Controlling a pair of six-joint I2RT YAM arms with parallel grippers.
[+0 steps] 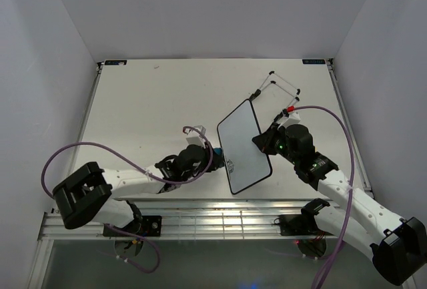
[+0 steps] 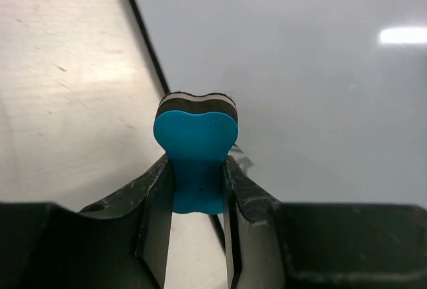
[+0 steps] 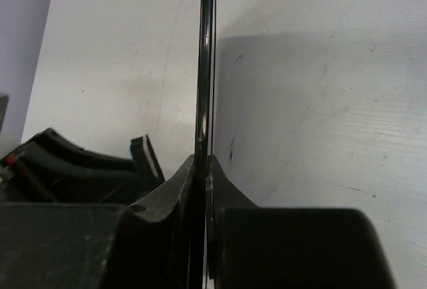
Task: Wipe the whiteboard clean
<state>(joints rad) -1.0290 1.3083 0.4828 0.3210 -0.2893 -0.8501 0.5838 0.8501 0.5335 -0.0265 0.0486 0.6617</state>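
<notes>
The whiteboard [image 1: 243, 147] is a small white board with a thin black frame, held tilted above the table. A little black writing shows near its lower left edge. My right gripper [image 1: 262, 140] is shut on its right edge; in the right wrist view the board shows edge-on [image 3: 205, 69] between the fingers [image 3: 175, 189]. My left gripper [image 1: 205, 157] is shut on a blue eraser [image 2: 195, 149] with a black and white felt pad. The eraser sits at the board's left edge [image 2: 143, 35], with the glossy board face [image 2: 300, 69] beyond it.
A light grey wire stand [image 1: 280, 89] lies on the table behind the board, at the back right. The table's side rails run along the left and right edges. The left gripper and eraser show at lower left in the right wrist view [image 3: 143, 159].
</notes>
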